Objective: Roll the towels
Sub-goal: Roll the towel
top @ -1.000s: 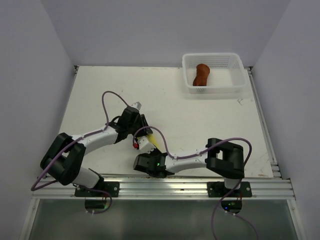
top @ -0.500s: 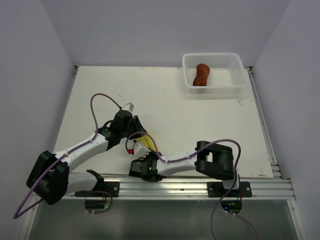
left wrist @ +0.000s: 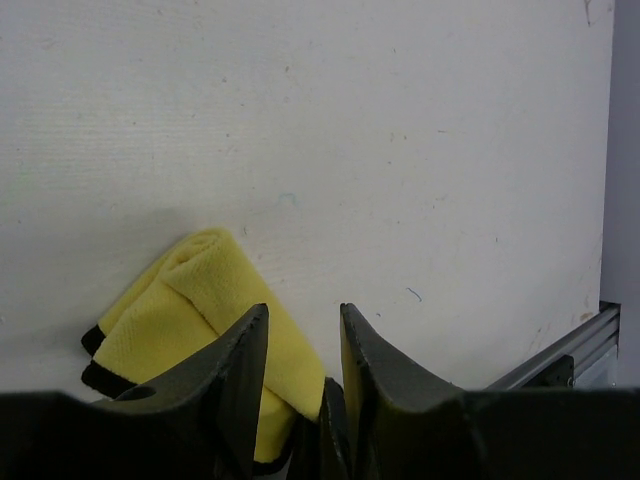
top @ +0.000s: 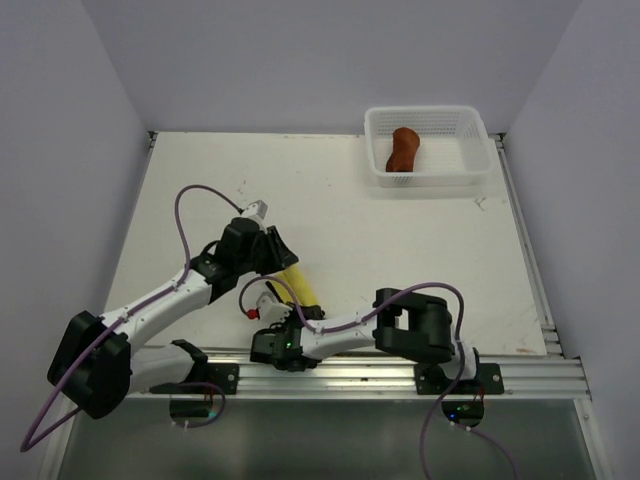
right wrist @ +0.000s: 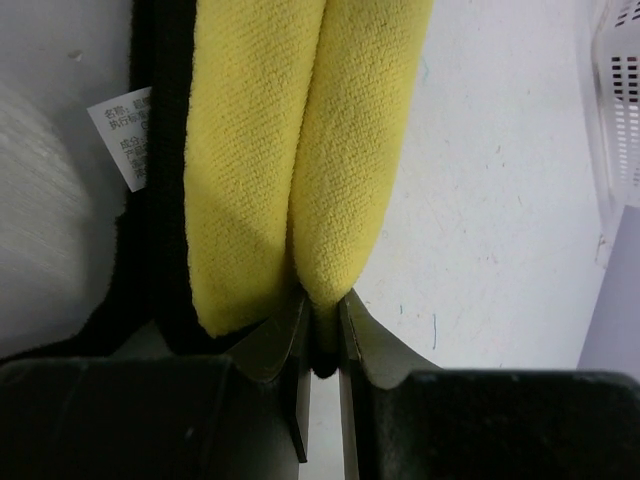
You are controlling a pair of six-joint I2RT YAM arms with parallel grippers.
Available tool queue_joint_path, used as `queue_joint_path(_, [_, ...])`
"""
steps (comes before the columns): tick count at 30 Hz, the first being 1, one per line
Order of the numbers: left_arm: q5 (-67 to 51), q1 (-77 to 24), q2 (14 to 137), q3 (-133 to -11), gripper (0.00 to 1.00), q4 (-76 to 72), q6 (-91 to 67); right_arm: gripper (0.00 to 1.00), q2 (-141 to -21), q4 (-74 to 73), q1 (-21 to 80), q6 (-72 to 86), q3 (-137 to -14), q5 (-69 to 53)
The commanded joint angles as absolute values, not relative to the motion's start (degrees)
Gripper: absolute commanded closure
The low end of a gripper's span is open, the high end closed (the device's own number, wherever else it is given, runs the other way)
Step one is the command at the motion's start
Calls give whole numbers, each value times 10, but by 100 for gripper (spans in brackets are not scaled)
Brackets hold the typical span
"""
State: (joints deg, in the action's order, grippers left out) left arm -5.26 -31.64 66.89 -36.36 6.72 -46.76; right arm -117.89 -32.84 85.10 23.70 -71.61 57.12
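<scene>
The yellow towel [top: 298,283] lies as a long narrow roll with dark edging on the white table [top: 420,250], between my two grippers. My right gripper [top: 283,318] is shut on its near end; in the right wrist view the fingers [right wrist: 322,305] pinch one fold of the yellow towel [right wrist: 300,130]. My left gripper [top: 275,252] hovers over the far end with its jaws apart. In the left wrist view the yellow towel [left wrist: 185,300] runs under the left finger and partly into the gap of that gripper [left wrist: 300,318]. The rust-brown towel [top: 403,148] lies rolled in the basket.
The white mesh basket [top: 425,112] stands at the back right corner; its wall [right wrist: 620,100] shows in the right wrist view. An aluminium rail [top: 400,375] runs along the near edge, close behind the right gripper. A white care label [right wrist: 120,135] hangs from the towel.
The left gripper has risen, while the right fingers have stayed in about the same place. The yellow towel, once mostly hidden between them, now shows as a longer roll. The right arm has folded in tighter.
</scene>
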Motion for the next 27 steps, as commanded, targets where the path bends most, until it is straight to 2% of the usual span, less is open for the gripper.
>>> queue_joint_path(1, [-76, -318, 677, -359, 62, 30, -460, 100, -1215, -335, 864, 241, -734, 515])
queue_joint_path(13, [-99, -345, 708, -305, 62, -57, -487, 100, -1255, -345, 872, 207, -765, 486])
queue_joint_path(21, [-92, -357, 724, -297, 62, -54, -490, 100, -1273, -356, 877, 195, -780, 476])
queue_joint_path(27, [-87, -362, 750, -248, 63, -64, -511, 100, -1273, -357, 876, 196, -781, 477])
